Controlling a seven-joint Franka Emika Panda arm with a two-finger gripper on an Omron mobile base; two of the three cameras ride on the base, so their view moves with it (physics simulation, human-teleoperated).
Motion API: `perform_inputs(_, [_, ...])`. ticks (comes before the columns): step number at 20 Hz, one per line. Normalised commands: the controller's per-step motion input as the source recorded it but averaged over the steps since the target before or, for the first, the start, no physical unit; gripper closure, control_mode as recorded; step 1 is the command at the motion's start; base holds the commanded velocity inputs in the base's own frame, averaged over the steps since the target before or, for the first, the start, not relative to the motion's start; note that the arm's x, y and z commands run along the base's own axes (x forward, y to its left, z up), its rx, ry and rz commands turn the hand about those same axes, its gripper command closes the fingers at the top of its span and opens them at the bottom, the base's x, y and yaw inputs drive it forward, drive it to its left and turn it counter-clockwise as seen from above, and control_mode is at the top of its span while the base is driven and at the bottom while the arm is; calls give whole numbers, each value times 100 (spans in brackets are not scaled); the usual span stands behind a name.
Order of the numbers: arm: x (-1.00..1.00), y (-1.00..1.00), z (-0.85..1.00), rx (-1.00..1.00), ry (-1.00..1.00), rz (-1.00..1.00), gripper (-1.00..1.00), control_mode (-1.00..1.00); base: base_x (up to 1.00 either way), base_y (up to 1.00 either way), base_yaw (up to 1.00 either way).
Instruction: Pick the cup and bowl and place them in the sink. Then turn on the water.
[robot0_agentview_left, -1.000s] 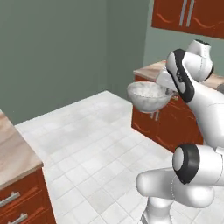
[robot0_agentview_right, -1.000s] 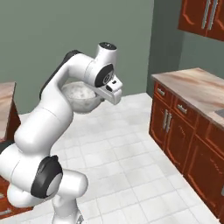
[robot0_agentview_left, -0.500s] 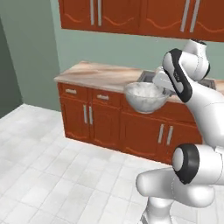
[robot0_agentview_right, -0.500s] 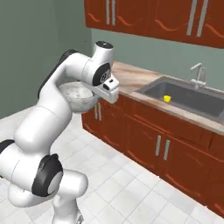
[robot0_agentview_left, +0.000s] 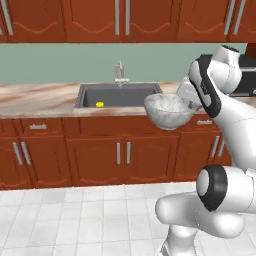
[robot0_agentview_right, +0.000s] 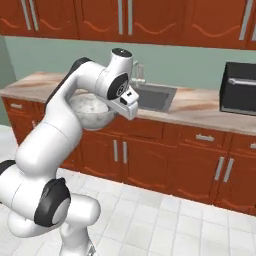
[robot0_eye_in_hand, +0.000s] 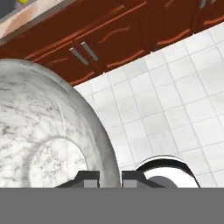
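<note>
Left base view is giving me the layout from left to right: the table (robot0_agentview_left: 35, 97) is running along under the cabinets, the sink (robot0_agentview_left: 120, 95) is sitting dark in the middle of it with the cup (robot0_agentview_left: 100, 104) lying as a small yellow spot on the basin floor near its left end, and the faucet (robot0_agentview_left: 119, 72) is standing behind the basin at the back rim. Further right, I am carrying the bowl (robot0_agentview_left: 169, 111) in the air, in front of the table's edge and off the sink's right end.

Hand view is showing me the hand (robot0_eye_in_hand: 109, 177) nearly closed, its two fingertips pinching the bowl's rim wall between them, with the grey speckled inside of the bowl spreading away to the left of the tips. Floor tiles and cabinet doors are lying beyond it.

What I am judging for the next move: the basin is lying forward of the bowl and to its left, so I am expecting to carry it in over the table's edge. I would be aiming for the basin's right half, well apart from the cup.
</note>
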Motion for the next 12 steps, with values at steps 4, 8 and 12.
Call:
perform_inputs(4, [0,0,0,0,0,0,100,100,12,-5,-56])
perform_inputs(8, [0,0,0,0,0,0,100,100,37,7,-40])
perform_inputs(12, [0,0,0,0,0,0,100,100,58,32,-25])
